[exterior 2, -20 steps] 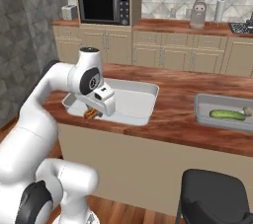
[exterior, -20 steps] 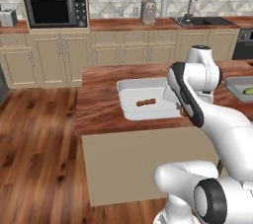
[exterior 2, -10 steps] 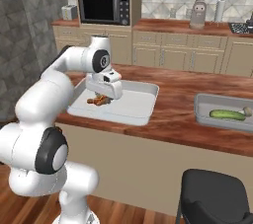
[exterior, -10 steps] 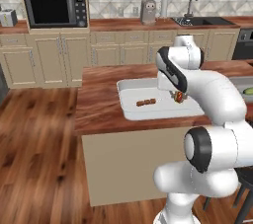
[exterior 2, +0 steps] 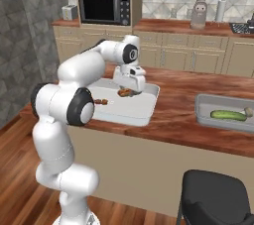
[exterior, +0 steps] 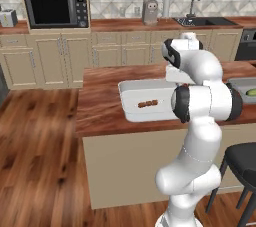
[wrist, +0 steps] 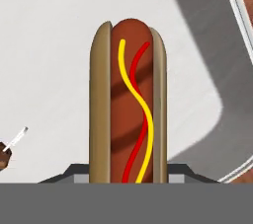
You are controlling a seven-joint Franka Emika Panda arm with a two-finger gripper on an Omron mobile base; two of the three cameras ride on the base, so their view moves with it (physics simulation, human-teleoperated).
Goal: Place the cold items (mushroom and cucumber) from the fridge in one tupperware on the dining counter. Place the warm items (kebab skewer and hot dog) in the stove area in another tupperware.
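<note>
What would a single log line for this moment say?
tool: shut on hot dog | position: above white tupperware | kebab skewer: inside tupperware

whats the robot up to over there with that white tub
The gripper is shut on the hot dog and holds it over the white tupperware on the dining counter. The kebab skewer already lies in that tub. The cucumber sits in a grey tub further along the counter.

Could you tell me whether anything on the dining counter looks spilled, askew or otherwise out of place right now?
Nothing stands out. The kebab skewer lies flat inside the white tupperware, the hot dog hangs in the jaws above that tub, and the cucumber rests in the grey tub.
</note>
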